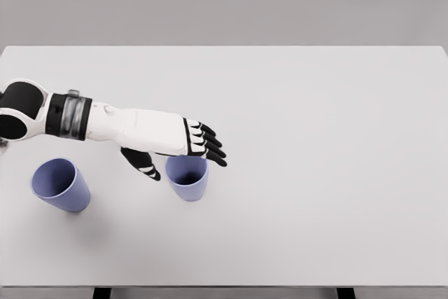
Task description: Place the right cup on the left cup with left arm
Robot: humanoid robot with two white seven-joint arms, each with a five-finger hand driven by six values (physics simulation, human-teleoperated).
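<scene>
The left hand (187,146) hovers over the right cup (187,178), fingers spread, holding nothing; it should lower, straddle the rim, and clench firmly before lifting toward the left cup (60,185).

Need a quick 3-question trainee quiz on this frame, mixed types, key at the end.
1. True or false: the left hand already grips the right cup.
2. How many cups stand on the table?
3. Which cup is nearer the hand: A) left cup B) right cup?

Key: 1. False; its fingers are spread above the rim. 2. Two. 3. B.
</scene>
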